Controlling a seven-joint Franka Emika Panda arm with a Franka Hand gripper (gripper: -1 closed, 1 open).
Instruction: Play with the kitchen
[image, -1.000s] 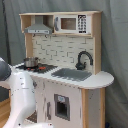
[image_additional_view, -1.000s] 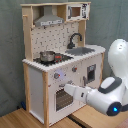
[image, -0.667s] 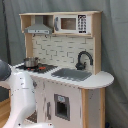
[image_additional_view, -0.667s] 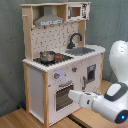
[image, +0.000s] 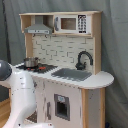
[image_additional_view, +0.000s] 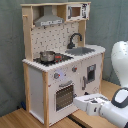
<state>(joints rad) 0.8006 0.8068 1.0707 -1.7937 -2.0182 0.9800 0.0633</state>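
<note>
Fingers cannot be made out in either exterior view, so whether they are released or clenched I cannot tell. In the second exterior view the gripper (image_additional_view: 80, 101) is pointing toward the second exterior view's left, hanging low in front of the kitchen (image_additional_view: 60, 60), just beside the oven door (image_additional_view: 64, 96); contact there cannot be judged. The arm (image_additional_view: 112, 102) is reaching in horizontally from the second exterior view's lower right, its white links bending up along that edge. In the first exterior view the arm is filling the lower left, covering the cabinet front. The kitchen is standing upright on a wooden floor (image_additional_view: 20, 120) against a grey curtain (image: 115, 45). A pot (image_additional_view: 47, 56) is sitting on the stovetop, beside the sink (image_additional_view: 80, 50) and faucet (image_additional_view: 74, 39).
</note>
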